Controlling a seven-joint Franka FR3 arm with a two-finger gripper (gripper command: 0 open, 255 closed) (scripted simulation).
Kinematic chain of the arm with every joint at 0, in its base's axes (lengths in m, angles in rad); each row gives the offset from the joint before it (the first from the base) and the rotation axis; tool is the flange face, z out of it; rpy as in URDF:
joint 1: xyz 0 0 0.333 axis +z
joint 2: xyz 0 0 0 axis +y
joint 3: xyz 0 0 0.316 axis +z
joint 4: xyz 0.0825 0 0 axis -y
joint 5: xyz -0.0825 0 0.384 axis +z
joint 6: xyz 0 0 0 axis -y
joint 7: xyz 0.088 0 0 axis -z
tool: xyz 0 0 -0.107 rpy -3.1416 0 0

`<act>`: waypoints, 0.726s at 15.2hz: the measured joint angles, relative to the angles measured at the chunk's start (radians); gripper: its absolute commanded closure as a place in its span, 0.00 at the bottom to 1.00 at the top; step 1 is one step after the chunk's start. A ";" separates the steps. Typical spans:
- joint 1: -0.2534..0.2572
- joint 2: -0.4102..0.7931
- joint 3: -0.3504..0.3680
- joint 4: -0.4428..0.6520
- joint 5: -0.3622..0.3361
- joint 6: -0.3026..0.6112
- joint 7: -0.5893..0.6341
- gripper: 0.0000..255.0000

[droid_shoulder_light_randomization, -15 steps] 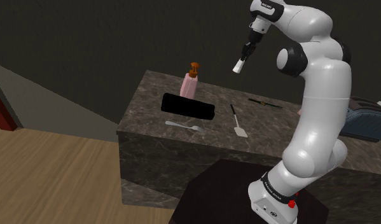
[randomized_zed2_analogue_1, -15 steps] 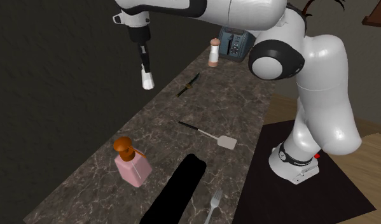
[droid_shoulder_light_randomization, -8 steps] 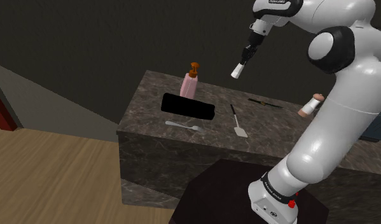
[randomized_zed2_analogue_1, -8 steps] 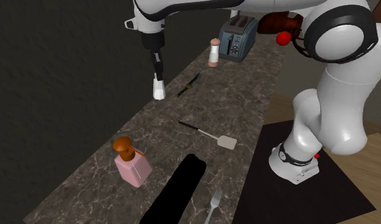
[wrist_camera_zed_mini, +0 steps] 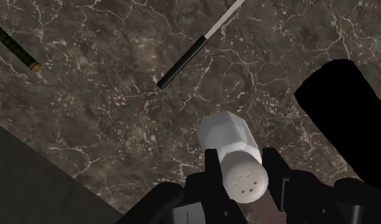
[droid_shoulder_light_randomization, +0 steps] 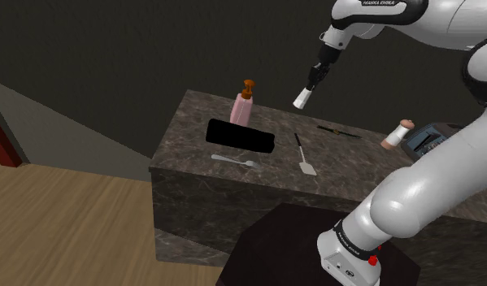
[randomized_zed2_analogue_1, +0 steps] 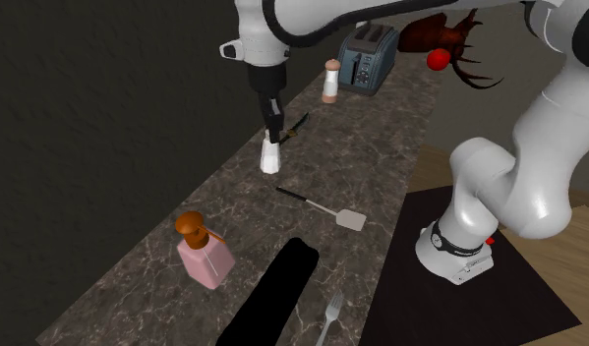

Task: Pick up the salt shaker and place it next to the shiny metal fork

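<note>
Looking down from the shoulder view, we see the claw [droid_shoulder_light_randomization: 307,88] held well above the dark marbled surface [droid_shoulder_light_randomization: 193,114]. It is clamped on the white salt shaker [droid_shoulder_light_randomization: 301,100], which hangs tilted in the air over the far side. The fork [droid_shoulder_light_randomization: 236,160] lies near the front edge, just in front of a black object [droid_shoulder_light_randomization: 241,136] and well apart from the shaker. A pink soap bottle [droid_shoulder_light_randomization: 242,106] stands behind that object, and a spatula [droid_shoulder_light_randomization: 305,156] lies beside it. In the second exterior view, the claw [randomized_zed2_analogue_1: 272,136] points downward with the salt shaker [randomized_zed2_analogue_1: 270,157] gripped at its tip. The shaker is above the surface [randomized_zed2_analogue_1: 381,147], between a dark thin utensil [randomized_zed2_analogue_1: 294,128] and the spatula [randomized_zed2_analogue_1: 326,208]. The fork [randomized_zed2_analogue_1: 331,313] sits at this view's bottom edge beside the black object [randomized_zed2_analogue_1: 272,295], and the soap bottle [randomized_zed2_analogue_1: 206,254] is near them. A toaster [randomized_zed2_analogue_1: 368,57] stands at the far end. In the wrist view, both black fingers [wrist_camera_zed_mini: 214,173] of the claw [wrist_camera_zed_mini: 241,170] press against the salt shaker [wrist_camera_zed_mini: 230,140], whose perforated end faces the camera. Beyond it we make out the spatula's dark handle [wrist_camera_zed_mini: 182,63], the thin utensil [wrist_camera_zed_mini: 14,44] and the black object [wrist_camera_zed_mini: 348,102].
</note>
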 measured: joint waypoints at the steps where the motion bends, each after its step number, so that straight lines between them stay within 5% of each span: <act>1: 0.009 -0.032 0.016 -0.034 -0.010 0.006 0.029 1.00; 11: 0.046 -0.359 0.183 -0.347 -0.059 0.012 0.265 1.00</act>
